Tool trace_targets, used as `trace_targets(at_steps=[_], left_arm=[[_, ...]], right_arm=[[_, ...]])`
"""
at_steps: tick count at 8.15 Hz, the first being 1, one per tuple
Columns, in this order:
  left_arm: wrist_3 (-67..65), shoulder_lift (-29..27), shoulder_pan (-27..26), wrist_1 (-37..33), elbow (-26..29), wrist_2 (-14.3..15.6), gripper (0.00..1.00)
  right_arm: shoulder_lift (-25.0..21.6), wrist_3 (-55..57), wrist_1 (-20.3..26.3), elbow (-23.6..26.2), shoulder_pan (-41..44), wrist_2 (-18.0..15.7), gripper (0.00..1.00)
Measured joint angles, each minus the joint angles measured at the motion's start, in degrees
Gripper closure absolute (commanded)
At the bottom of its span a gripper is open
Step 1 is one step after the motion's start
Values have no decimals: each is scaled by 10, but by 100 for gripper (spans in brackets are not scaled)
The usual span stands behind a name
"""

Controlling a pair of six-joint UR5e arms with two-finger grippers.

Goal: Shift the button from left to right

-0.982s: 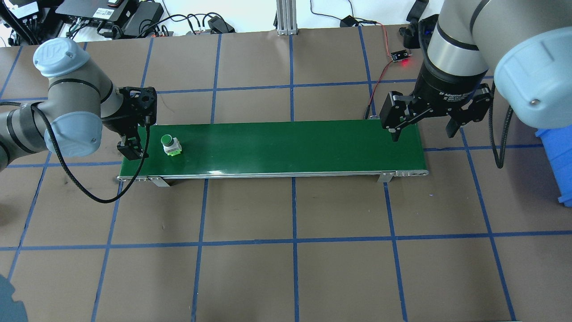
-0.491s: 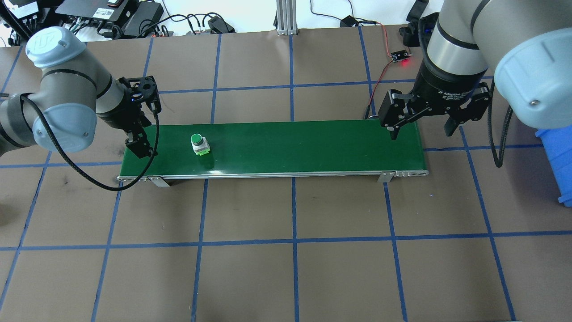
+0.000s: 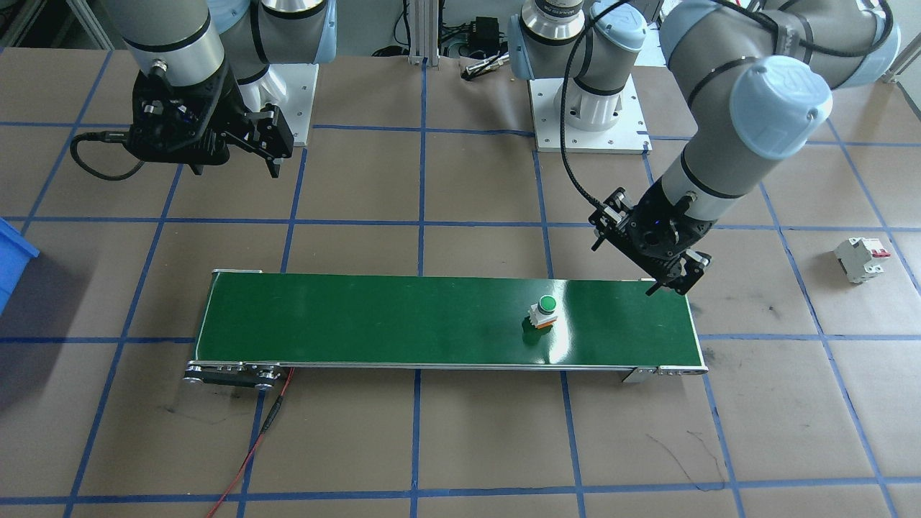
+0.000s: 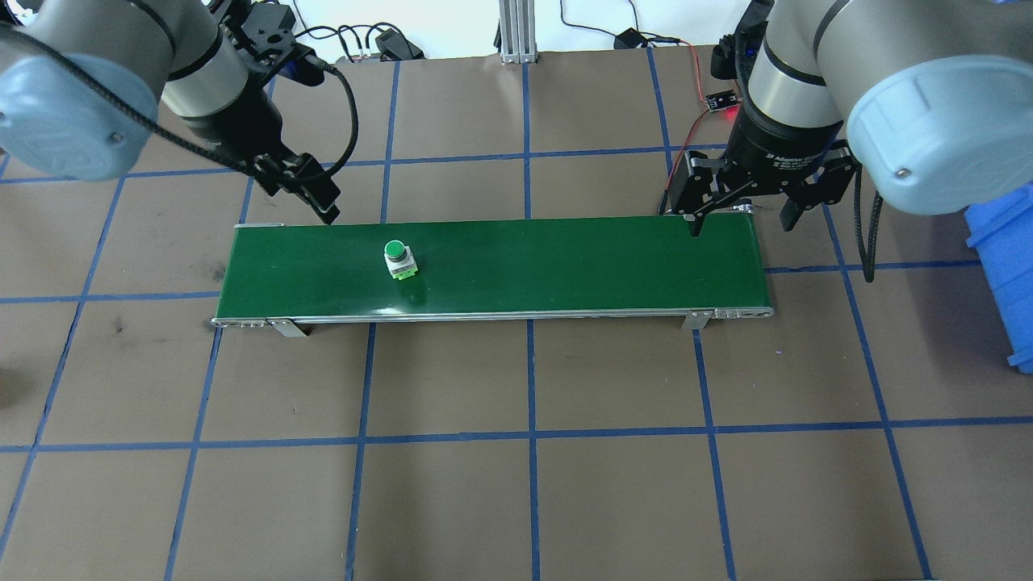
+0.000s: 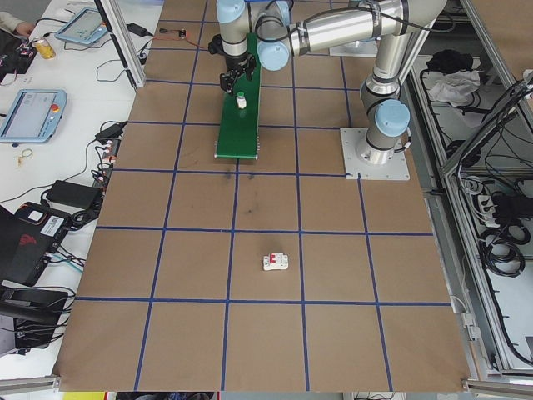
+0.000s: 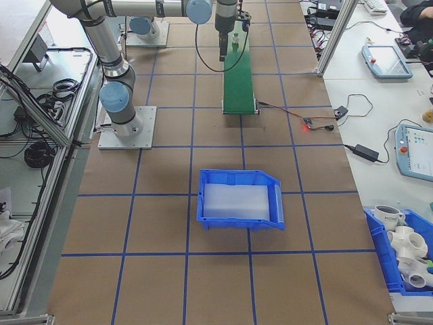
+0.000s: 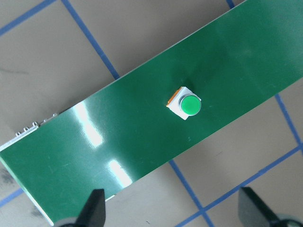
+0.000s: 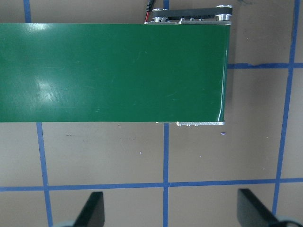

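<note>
- The button (image 4: 398, 258) sits upright on the green belt (image 4: 565, 266), in its left third, green cap up, touching nothing but the belt. I read that as deliberate: the belt does the carrying, not an arm.
- Left gripper (image 4: 311, 192) is empty with jaws released; the wrist view shows both fingertips (image 7: 94, 208) spread wide with only belt and surface between them. It hangs just off the belt's far edge near the left end, clear of the button's path.
- Left wrist camera looks down on the button from above, so I can watch it from this arm.
- Right gripper (image 4: 738, 211) hovers above the belt's right end, jaws released and spread, nothing held. The belt end (image 8: 222, 71) is in its wrist view with no button in sight. My guess: it is staged as the catcher where the part should arrive.
- Blue bin (image 6: 240, 196) sits on the surface beyond the right end, well apart from the belt; likely the drop point, though the task doesn't say so.
- White circuit breaker (image 3: 860, 259) lies on the surface off the left end, not involved.
- Judgement: transfer is early; most of the belt is left to cover, right-side pick not yet started.
- Risk: the tall narrow body could tip at the belt end.
</note>
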Motion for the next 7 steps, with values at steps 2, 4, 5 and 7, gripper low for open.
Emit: trace_targets(at_steps=[2,4,5,7], left_arm=[[-148,11,-22,-96,78,1,0],[-216,26,-26,-122,108,21,0],[-228,35,-27,-126,111,32,0],[-234,49,-30,-129,112,43,0]], right_arm=[[42,-1,-42,13,0,0,0],[93,-1,-128,52,0,-1,0],[110,-1,-158,64,0,0,0],[140,-1,-203,73,0,1,1]])
